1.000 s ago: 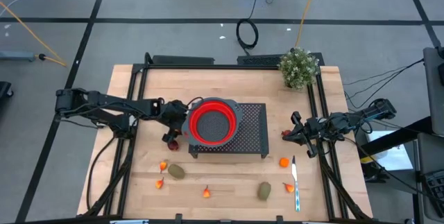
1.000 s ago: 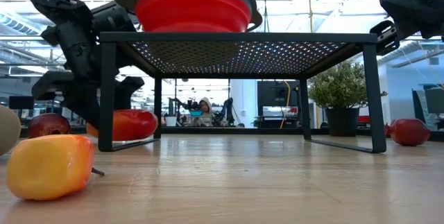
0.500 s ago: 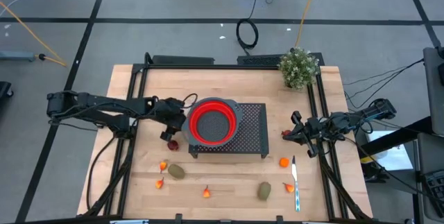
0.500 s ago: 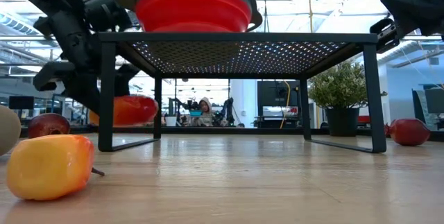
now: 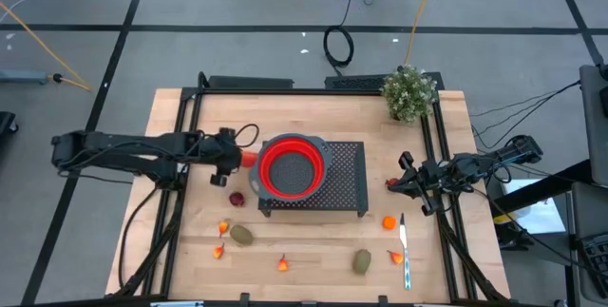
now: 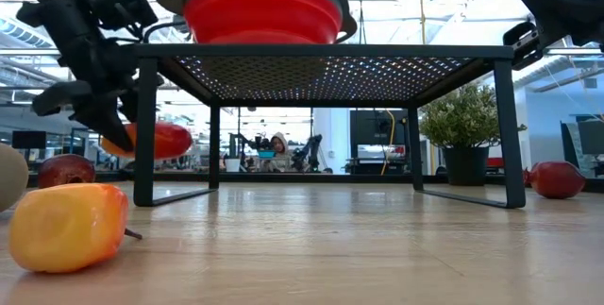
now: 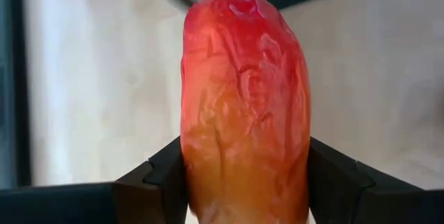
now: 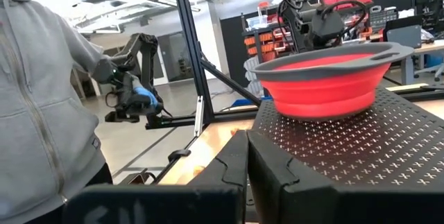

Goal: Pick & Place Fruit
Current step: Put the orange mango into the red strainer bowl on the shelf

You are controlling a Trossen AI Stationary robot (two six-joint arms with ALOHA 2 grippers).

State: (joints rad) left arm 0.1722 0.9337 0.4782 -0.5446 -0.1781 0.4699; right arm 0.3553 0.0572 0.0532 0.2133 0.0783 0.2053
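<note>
The left gripper (image 7: pixel 243 182) squeezes the long orange fruit (image 7: pixel 244 106) near its bottom end, up in the air beside the red bowl (image 5: pixel 290 167). It looks light, smooth and maybe slippery, so a middle hold seems safer. The right gripper (image 5: pixel 407 182) waits shut.

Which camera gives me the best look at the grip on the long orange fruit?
Left wrist view: the long orange fruit fills it, clamped between the jaws. High view shows an orange sliver beside the bowl; low view, its side, airborne.

Red bowl (image 5: pixel 288 168) on black mesh rack (image 5: pixel 347 185); potted plant (image 5: pixel 409 92); blue-handled utensil (image 5: pixel 406 254)
</note>
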